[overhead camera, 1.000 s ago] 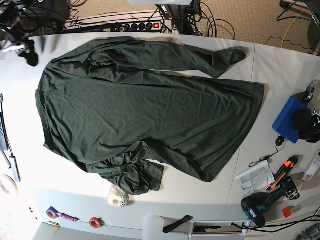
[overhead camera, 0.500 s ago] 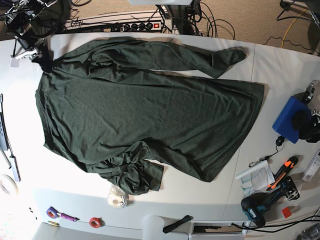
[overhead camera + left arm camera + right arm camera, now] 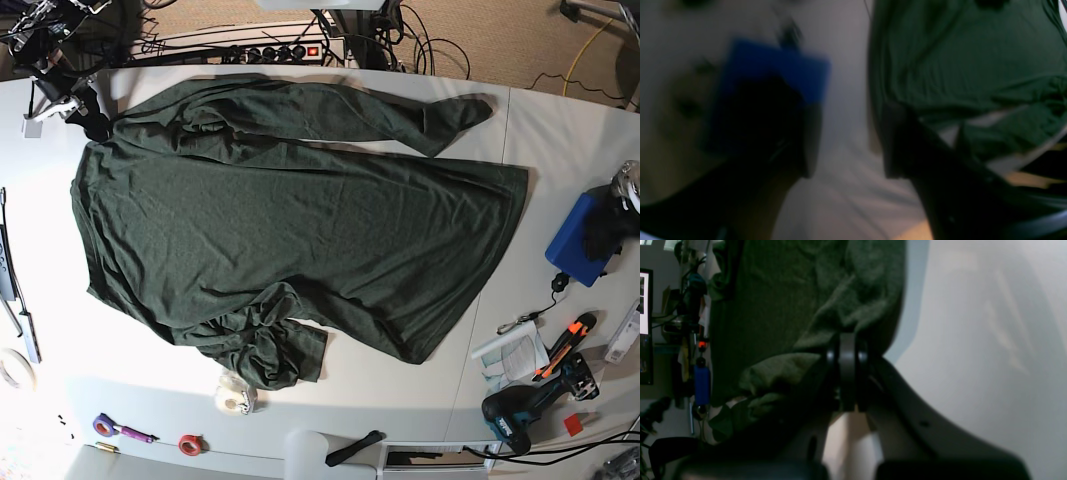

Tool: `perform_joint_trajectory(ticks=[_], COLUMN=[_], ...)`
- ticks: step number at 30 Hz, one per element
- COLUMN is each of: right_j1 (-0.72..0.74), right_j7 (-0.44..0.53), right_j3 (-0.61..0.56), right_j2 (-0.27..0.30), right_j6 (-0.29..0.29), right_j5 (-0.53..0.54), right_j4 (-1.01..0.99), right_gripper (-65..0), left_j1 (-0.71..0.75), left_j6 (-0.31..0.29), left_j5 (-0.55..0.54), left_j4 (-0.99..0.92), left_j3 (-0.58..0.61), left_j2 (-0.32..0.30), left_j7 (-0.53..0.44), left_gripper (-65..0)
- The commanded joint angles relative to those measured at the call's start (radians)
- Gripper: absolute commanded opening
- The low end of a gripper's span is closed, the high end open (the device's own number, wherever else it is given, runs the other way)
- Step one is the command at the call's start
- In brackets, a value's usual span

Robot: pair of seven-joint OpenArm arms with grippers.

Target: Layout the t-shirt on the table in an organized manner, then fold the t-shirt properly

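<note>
On right wrist view: right end effector (image 3: 847, 350) pinching t-shirt (image 3: 800, 300) | left end effector (image 3: 846, 140) wide, blurred

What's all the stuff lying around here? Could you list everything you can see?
t-shirt: one, dark green, spread across the table, sleeve bunched at the near edge
table: one, white, under everything
blue box: one, blue, base view's right edge
drill: one, teal and black, near right corner
cutter: one, orange and black, beside the drill
tape rolls: several, red, purple, whitish, along the near edge
power strip: one, black, behind the table
right tool: one, black, shut on the t-shirt's far corner
left tool: one, black, open by the blue box
</note>
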Motion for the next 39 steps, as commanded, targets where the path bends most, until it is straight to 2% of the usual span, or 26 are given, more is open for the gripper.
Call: perform_joint_trajectory(ticks=[1, 2, 9, 15, 18, 21, 28, 30, 33, 39], right_j1=[-0.002, -0.002, -0.003, -0.003, -0.012, -0.035, -0.057, -0.057, -0.057, -0.057], right_j7=[-0.02, -0.02, -0.02, -0.02, -0.02, -0.02, -0.02, -0.02, -0.02, -0.02], right_j3=[-0.005, -0.005, -0.006, -0.006, -0.006, -0.006, -0.006, -0.006, -0.006, -0.006], right_j2=[0.008, 0.011, 0.019, 0.019, 0.016, 0.017, 0.017, 0.017, 0.017, 0.017], right_j6=[-0.016, -0.016, 0.007, 0.006, -0.007, -0.013, -0.013, -0.013, -0.012, -0.012], right_j5=[0.005, 0.004, -0.004, -0.118, -0.192, -0.222, -0.22, -0.22, -0.22, -0.22], right_j4=[-0.001, -0.001, 0.013, 0.168, 0.25, 0.285, 0.287, 0.287, 0.287, 0.287], right_gripper=[-65.0, -65.0, -65.0, -65.0, -65.0, -65.0, -65.0, -65.0, -65.0, -65.0], left_j1=[0.012, 0.035, 0.163, 0.224, 0.227, 0.237, 0.256, 0.251, 0.251, 0.254], left_j6=[0.008, 0.022, 0.024, 0.023, 0.023, 0.024, 0.023, 0.023, 0.023, 0.024], left_j5=[-0.026, -0.032, -0.155, -0.177, -0.182, -0.182, -0.178, -0.142, -0.087, -0.087], left_j4=[0.013, 0.013, 0.013, 0.013, 0.013, 0.013, 0.013, 0.013, 0.013, 0.013], left_j3=[-0.01, -0.01, -0.01, -0.01, -0.009, 0.0, 0.124, 0.16, 0.199, 0.251], left_j2=[-0.019, -0.007, 0.08, 0.137, 0.148, 0.159, 0.2, 0.211, 0.214, 0.214], left_j7=[-0.019, -0.018, 0.049, 0.063, 0.074, 0.081, 0.077, 0.066, 0.021, 0.043], left_gripper=[-31.5, -31.3, -31.4, -31.5, -31.5, -31.5, -31.5, -31.5, -31.5, -31.5])
